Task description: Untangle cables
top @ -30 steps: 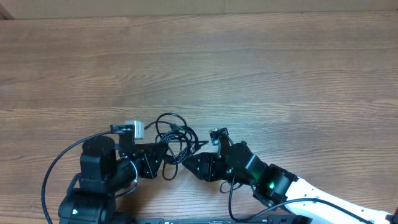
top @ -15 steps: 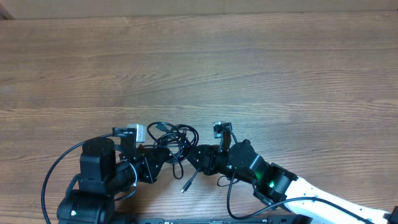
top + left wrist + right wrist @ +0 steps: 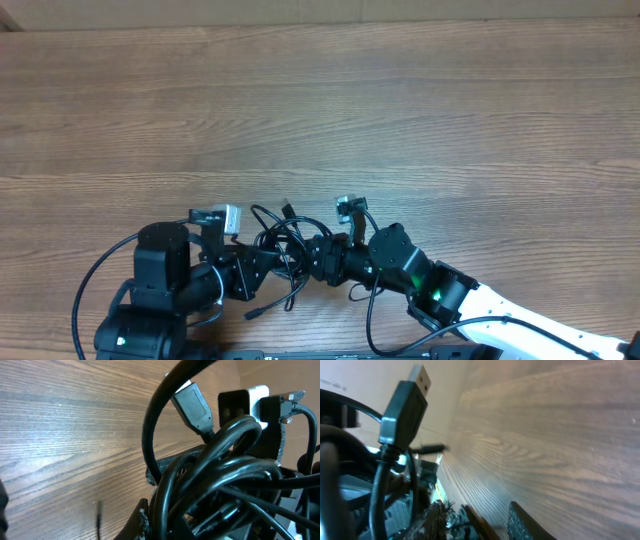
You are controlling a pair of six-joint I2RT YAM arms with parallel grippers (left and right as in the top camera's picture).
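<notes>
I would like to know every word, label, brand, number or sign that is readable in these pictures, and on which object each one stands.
None: no view shows text that can be read.
The cables carry no legible print.
The USB plug shows no logo or marking that I can make out.
The table is plain wood grain, without labels.

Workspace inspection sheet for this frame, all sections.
Surface: wooden table, bare grain.
Job's things: cables bunched in one tangle between the grippers; USB plug exposed.
Clutter: nothing seen.
Grippers: left gripper shut on the cables; right gripper at the tangle, grip unclear.
Cables: thick arm cable loops beside the left arm.
Surroundings: plain light wall beyond the table.
</notes>
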